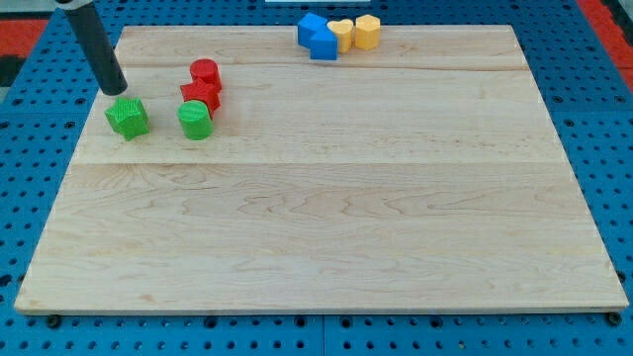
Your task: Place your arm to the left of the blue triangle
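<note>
One camera view. My tip point(117, 91) sits at the board's point(316, 257) upper left, touching or just above the green star point(128, 117); a bare rod, it has no fingers to spread or close. The blue triangle point(311, 28) lies at the top edge against a blue cube point(324, 44) (shapes hard to tell apart). Best approach: sweep along the top, above the red blocks point(203, 87), stopping just left. No containers appear.

The counter point(326, 218) is pale wood. Two blocks are green point(128, 117) point(195, 120), two red point(204, 72) point(200, 96), two blue point(312, 30) point(323, 44), two yellow point(341, 35) point(367, 32).
</note>
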`<action>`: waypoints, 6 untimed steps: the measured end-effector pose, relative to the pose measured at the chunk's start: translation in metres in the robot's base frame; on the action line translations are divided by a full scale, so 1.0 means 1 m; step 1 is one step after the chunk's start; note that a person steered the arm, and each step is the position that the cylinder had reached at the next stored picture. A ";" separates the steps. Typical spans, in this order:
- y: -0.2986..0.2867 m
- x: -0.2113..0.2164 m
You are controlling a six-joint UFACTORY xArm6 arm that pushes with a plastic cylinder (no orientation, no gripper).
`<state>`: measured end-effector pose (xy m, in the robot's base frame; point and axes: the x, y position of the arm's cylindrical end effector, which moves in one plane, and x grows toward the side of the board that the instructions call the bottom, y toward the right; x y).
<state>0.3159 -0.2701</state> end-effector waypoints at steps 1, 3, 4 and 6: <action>-0.008 -0.015; -0.016 -0.056; -0.016 -0.069; 0.029 -0.077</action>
<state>0.2385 -0.2414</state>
